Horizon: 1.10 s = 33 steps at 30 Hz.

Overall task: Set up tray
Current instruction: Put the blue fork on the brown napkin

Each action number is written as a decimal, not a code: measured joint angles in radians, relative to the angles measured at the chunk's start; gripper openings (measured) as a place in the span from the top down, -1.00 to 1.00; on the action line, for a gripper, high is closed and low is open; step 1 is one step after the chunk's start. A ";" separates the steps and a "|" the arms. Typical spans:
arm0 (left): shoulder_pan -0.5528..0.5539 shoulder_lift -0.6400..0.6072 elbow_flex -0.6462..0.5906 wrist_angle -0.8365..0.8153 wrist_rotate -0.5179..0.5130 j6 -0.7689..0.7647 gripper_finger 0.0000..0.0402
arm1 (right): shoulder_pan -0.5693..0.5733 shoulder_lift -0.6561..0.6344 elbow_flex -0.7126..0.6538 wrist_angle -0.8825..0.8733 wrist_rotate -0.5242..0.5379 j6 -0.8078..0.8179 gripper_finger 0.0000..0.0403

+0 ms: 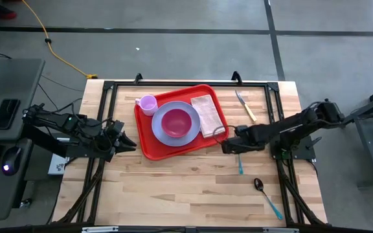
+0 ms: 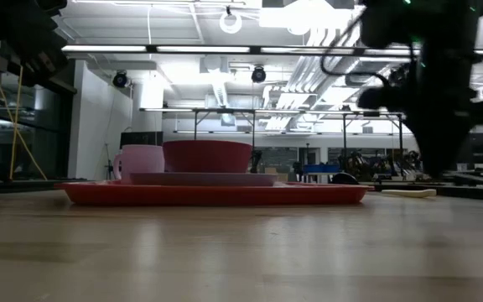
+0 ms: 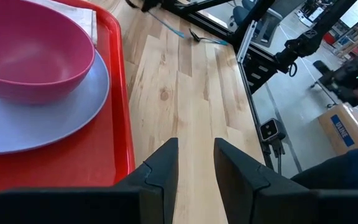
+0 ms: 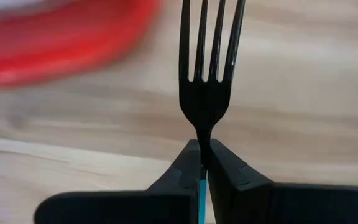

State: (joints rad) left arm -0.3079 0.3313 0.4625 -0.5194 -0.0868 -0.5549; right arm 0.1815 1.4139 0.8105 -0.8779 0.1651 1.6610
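Note:
The red tray lies mid-table and carries a lavender plate with a magenta bowl, a pink cup and a folded napkin. My right gripper sits at the tray's near right corner, shut on a black fork with a teal handle. My left gripper is open over bare wood, just off the tray's left near corner. In the low view the tray sits flat on the table. My right gripper pinches the fork between its two fingers at the neck, just below the tines. The tines stick out past the fingertips over the wood beside the tray's rim. The teal handle runs back between the fingers.
A spoon with a teal handle lies on the wood toward the near right. A knife lies right of the tray near the far edge. The black frame rails run along the table's sides. Bare wood spreads across the near half.

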 joint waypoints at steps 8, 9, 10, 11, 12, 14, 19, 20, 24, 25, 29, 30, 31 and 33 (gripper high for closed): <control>0.000 0.000 0.000 0.000 0.000 0.000 0.33 | -0.122 -0.001 0.218 -0.137 0.092 -0.213 1.00; 0.000 0.000 0.000 0.000 0.000 0.000 0.33 | -0.143 -0.001 0.240 -0.140 0.094 -0.249 1.00; 0.000 0.000 0.000 0.000 0.000 0.000 0.33 | -0.166 -0.001 0.261 -0.140 0.095 -0.285 1.00; 0.000 0.000 0.000 0.000 0.000 0.000 0.33 | -0.190 -0.001 0.280 -0.139 0.095 -0.321 1.00; 0.000 0.000 0.000 0.000 0.000 0.000 0.33 | -0.216 -0.001 0.297 -0.139 0.094 -0.358 1.00; 0.000 0.000 0.000 0.000 0.000 0.000 0.33 | -0.268 -0.001 0.329 -0.139 0.091 -0.423 1.00; 0.000 0.000 0.000 0.000 0.000 -0.003 0.33 | -0.389 -0.001 0.380 -0.128 0.059 -0.557 1.00; 0.000 0.000 0.000 0.000 0.000 -0.005 0.33 | -0.409 -0.001 0.388 -0.120 0.050 -0.578 1.00; 0.000 0.000 0.000 0.000 0.000 -0.012 0.33 | -0.473 0.003 0.402 -0.055 0.014 -0.648 1.00; 0.000 0.000 0.000 0.000 0.000 -0.017 0.33 | -0.483 0.009 0.407 -0.035 0.008 -0.661 1.00; 0.000 0.000 0.000 0.000 0.000 -0.026 0.33 | -0.511 0.071 0.437 -0.006 -0.029 -0.713 1.00; 0.000 0.000 0.000 0.000 0.000 -0.026 0.33 | -0.517 0.094 0.450 0.000 -0.042 -0.729 1.00; 0.000 0.000 0.000 0.001 0.000 -0.028 0.33 | -0.521 0.122 0.468 0.005 -0.049 -0.748 1.00; 0.000 0.000 0.000 0.001 -0.001 -0.034 0.33 | -0.530 0.182 0.509 0.013 -0.065 -0.784 1.00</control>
State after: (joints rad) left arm -0.3080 0.3309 0.4625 -0.5186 -0.0875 -0.5893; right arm -0.3487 1.5958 1.3199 -0.8653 0.0999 0.8771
